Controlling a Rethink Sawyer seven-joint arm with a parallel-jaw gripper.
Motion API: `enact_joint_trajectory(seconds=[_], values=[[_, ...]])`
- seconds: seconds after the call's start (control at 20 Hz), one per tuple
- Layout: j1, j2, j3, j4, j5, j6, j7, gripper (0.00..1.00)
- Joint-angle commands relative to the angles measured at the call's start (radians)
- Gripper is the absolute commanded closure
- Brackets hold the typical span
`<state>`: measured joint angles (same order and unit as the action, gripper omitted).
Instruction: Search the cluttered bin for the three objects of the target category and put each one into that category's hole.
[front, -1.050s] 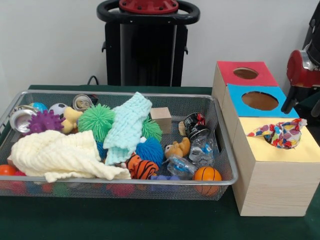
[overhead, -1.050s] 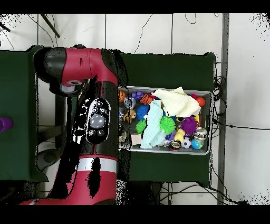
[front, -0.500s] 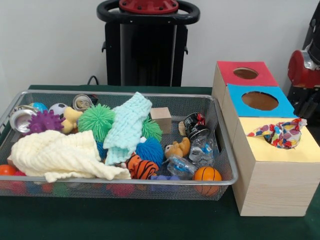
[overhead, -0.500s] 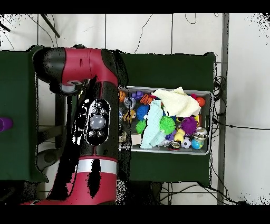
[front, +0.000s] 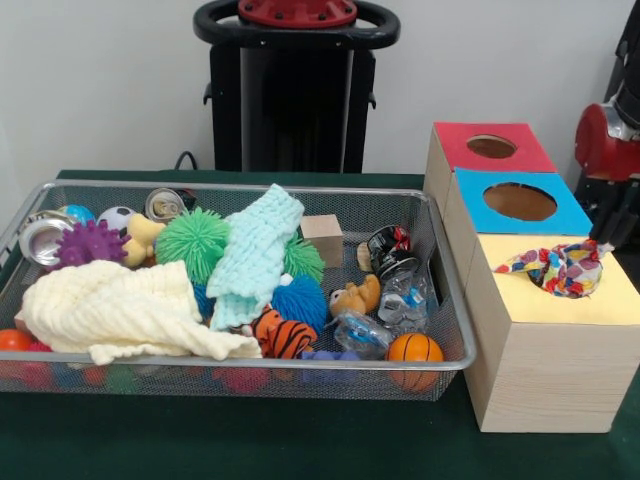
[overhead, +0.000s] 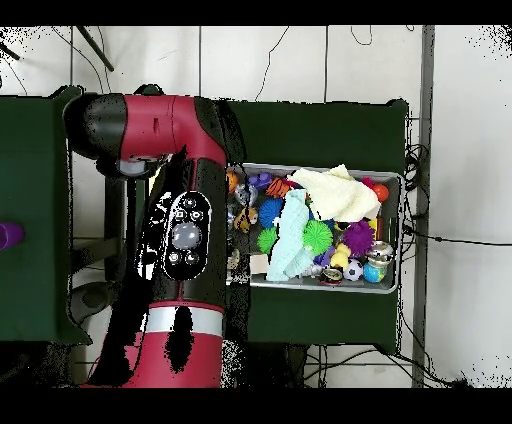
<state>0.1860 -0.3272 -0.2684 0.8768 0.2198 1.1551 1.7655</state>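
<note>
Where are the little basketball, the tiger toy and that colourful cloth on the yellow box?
Basketball (front: 414, 348): front view, on the middle of the orange ball.
Tiger toy (front: 283, 336): front view, on its striped body.
Colourful cloth (front: 562, 269): front view, on the bunched middle, at the yellow box's (front: 600, 305) hole.

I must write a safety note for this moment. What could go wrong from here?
1. The colourful cloth sits half out of the yellow box's hole; it may stay stuck there or slip out.
2. The two towels, cream and light blue, cover many toys in the wire bin, so a wanted thing may be missed.
</note>
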Motion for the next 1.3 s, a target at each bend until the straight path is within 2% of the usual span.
enact_joint_trajectory(seconds=[0.05,0.2,0.35,0.55,0.8,1.15,1.3], values=[[-0.020,-0.012,0.090,0.167,-0.022,-0.071,0.081,1.00],[-0.018,-0.005,0.092,0.181,-0.030,-0.116,0.079,1.00],[-0.021,0.027,0.108,0.222,-0.049,-0.278,0.081,1.00],[-0.019,0.059,0.110,0.233,-0.071,-0.374,0.080,1.00],[-0.004,0.086,0.080,0.213,-0.082,-0.344,0.105,1.00],[-0.001,0.104,0.078,0.227,-0.095,-0.402,0.114,1.00],[-0.002,0.122,0.078,0.211,-0.094,-0.384,0.116,1.00]])
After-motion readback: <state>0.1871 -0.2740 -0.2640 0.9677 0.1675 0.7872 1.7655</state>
